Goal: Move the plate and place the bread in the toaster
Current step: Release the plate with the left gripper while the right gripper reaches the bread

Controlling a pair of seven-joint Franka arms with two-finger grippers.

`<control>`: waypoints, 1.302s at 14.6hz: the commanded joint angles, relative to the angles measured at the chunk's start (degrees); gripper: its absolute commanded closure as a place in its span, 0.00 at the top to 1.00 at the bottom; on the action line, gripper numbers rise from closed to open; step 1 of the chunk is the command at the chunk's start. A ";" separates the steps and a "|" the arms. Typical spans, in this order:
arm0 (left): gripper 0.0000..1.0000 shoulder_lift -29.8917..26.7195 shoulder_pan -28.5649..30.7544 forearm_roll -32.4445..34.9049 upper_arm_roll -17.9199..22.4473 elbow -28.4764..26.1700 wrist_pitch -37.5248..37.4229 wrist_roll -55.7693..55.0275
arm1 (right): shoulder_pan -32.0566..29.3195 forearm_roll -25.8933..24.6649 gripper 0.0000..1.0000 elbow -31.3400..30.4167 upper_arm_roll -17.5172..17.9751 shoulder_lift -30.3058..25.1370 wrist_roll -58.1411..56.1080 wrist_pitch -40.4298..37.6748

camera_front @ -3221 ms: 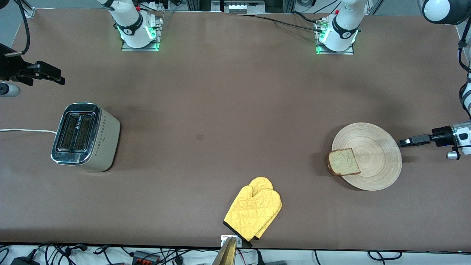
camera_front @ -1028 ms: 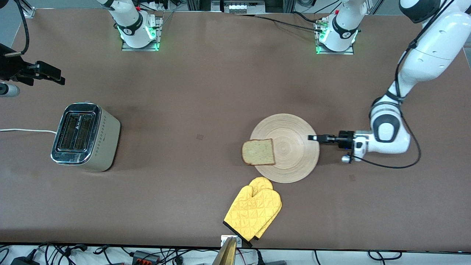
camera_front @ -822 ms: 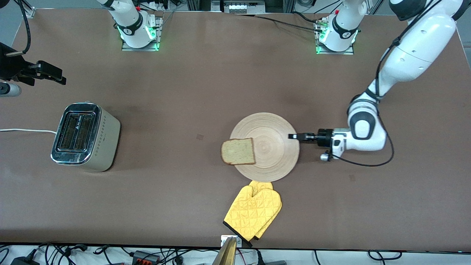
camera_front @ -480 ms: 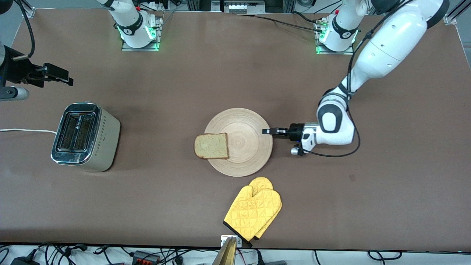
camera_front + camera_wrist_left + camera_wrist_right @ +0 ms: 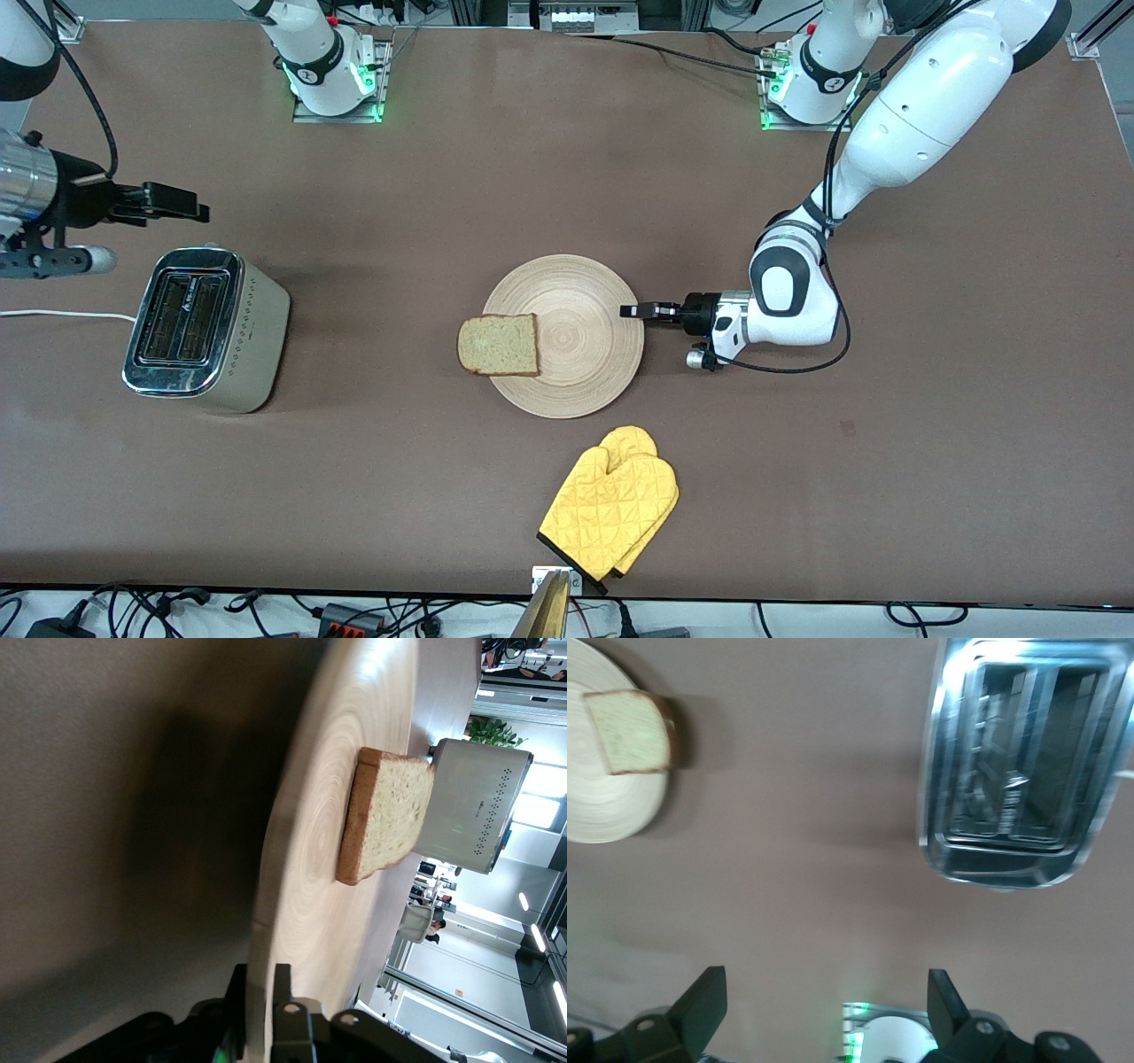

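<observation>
Front view: plate lies mid-table w/ bread on its rim toward the right arm's end, toaster well apart at that end, a yellow oven mitt nearer the camera; left gripper sits at the plate's rim, right gripper hangs over the table by the toaster. Left wrist view: left gripper straddles the plate edge – can't tell if clamped or let go – bread flat on the plate, toaster past it. Right wrist view: right gripper w/ fingers spread wide, holding nothing – toaster, plate and bread below.

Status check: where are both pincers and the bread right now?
Left pincer on the plate rim, grip unclear. Right pincer open, up near the toaster. Bread on the plate's toaster-side edge. Nothing between; yellow mitt nearer the camera.
</observation>
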 commanded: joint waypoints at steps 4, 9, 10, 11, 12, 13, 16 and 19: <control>1.00 -1.31 1.04 -1.40 -0.04 0.15 -1.88 0.76 | 1.22 7.59 1.00 -17.73 0.66 -5.86 3.14 17.22; 1.00 -2.54 7.61 7.09 0.57 1.99 -9.68 0.33 | 6.84 16.54 1.00 -34.96 0.66 -12.63 4.63 36.91; 1.00 -3.41 9.72 11.65 0.48 2.34 -11.44 0.06 | 8.85 17.52 1.00 -37.08 0.66 -12.90 4.63 40.17; 1.00 -3.94 10.87 15.18 0.57 3.30 -13.02 -0.03 | 10.87 17.70 1.00 -39.36 0.66 -13.25 4.63 43.50; 1.00 -4.47 12.10 18.78 0.75 4.01 -15.47 -0.38 | 12.81 19.18 1.00 -41.21 0.66 -13.43 4.63 47.11; 1.00 -5.17 12.99 22.73 0.83 5.06 -17.24 -1.17 | 15.61 22.42 1.00 -41.75 0.66 -12.82 4.63 50.53; 1.00 -6.06 16.06 37.23 0.66 10.85 -24.69 -5.55 | 17.13 25.61 1.00 -41.58 0.66 -7.48 4.46 54.77; 1.00 -7.55 16.68 48.40 0.75 17.45 -34.54 -10.56 | 19.14 25.88 1.00 -40.27 0.66 1.57 3.84 63.46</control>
